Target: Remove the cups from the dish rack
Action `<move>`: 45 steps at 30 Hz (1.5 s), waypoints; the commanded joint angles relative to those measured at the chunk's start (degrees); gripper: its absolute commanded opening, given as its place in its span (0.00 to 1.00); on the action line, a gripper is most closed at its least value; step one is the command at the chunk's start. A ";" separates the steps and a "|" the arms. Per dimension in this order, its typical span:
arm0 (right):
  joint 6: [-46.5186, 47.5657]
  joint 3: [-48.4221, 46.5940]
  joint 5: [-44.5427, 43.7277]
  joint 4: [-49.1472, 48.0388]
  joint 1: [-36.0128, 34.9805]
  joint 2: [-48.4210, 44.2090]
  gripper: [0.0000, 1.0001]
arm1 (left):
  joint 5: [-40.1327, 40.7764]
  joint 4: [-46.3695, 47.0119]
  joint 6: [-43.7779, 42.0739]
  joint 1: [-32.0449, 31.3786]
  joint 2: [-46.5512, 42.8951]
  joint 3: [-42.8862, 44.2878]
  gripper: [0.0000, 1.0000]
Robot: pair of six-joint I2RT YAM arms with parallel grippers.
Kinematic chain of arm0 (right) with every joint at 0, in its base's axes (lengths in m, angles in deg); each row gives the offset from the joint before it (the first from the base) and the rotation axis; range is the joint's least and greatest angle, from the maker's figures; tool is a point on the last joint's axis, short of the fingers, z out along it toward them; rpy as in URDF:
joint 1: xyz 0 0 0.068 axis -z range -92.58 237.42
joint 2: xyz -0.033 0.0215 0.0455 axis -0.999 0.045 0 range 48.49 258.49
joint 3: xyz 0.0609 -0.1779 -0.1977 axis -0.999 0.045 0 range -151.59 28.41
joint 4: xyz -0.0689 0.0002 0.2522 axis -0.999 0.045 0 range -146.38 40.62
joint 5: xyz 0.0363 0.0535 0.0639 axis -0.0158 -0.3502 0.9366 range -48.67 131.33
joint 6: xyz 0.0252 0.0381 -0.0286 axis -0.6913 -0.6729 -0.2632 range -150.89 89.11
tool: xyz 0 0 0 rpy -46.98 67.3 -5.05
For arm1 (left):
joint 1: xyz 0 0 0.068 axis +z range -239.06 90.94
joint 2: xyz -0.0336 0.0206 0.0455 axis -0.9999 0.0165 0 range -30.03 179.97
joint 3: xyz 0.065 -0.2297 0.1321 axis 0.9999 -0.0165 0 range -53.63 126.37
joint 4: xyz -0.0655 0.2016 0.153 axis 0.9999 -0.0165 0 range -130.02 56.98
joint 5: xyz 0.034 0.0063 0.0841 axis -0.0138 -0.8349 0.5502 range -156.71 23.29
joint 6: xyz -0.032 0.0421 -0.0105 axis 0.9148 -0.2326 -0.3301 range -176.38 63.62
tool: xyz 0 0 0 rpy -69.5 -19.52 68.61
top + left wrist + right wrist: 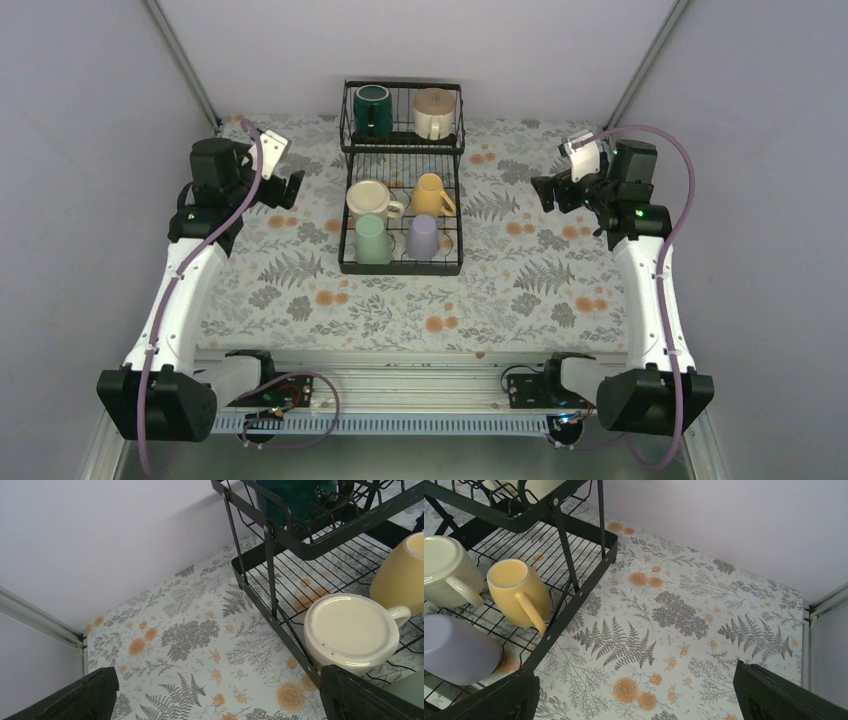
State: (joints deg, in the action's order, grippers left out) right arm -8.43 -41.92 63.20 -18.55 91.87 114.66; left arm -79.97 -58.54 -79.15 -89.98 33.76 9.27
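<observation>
The black wire dish rack [401, 268] stands at the table's far middle. Its raised basket holds a dark green cup [372, 108] and a tan-beige cup [435, 112]. Its lower tray holds a cream-white cup [369, 200], a yellow cup [431, 194], a mint green cup [373, 240] and a lavender cup [423, 237]. My left gripper [287, 186] is open and empty, left of the rack. My right gripper [547, 190] is open and empty, right of the rack. The left wrist view shows the cream-white cup [350, 630] upside down; the right wrist view shows the yellow cup [519, 590] and lavender cup [459, 650].
The table [520, 290] has a floral cloth. Grey walls enclose it, with metal frame posts [185, 55] at the back corners. The rack's edge [280, 625] lies close to my left gripper's right finger [365, 695].
</observation>
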 commanded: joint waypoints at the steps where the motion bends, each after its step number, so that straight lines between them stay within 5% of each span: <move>1: 0.47 0.70 0.30 -1.37 -0.64 -0.12 1.00 | 2.77 0.25 -0.95 -1.12 -0.70 -0.39 1.00; 10: 1.75 2.52 -0.08 -0.92 -0.59 0.18 1.00 | -0.61 -6.63 -4.16 -3.21 1.19 4.92 1.00; 17: 1.90 3.70 -0.87 -0.97 -0.58 0.90 1.00 | -7.06 -24.41 -8.95 -20.77 5.78 13.38 0.99; 21: 1.89 3.84 -0.30 -0.40 -0.68 1.58 1.00 | -3.82 -25.80 -9.80 -26.59 9.74 12.11 0.98; 41: 3.55 10.74 -3.30 -1.82 -0.67 -0.88 1.00 | -2.19 -17.32 -12.26 -27.28 26.43 8.67 0.94; 45: 3.62 11.75 -3.51 -2.42 -0.70 -1.38 1.00 | -3.29 -18.24 -12.46 -27.28 27.86 9.75 0.81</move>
State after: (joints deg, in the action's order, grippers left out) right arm -5.61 -31.32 60.51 -19.19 91.59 114.90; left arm -81.92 -77.38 -90.62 -117.09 60.92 17.20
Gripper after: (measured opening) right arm 0.998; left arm 0.870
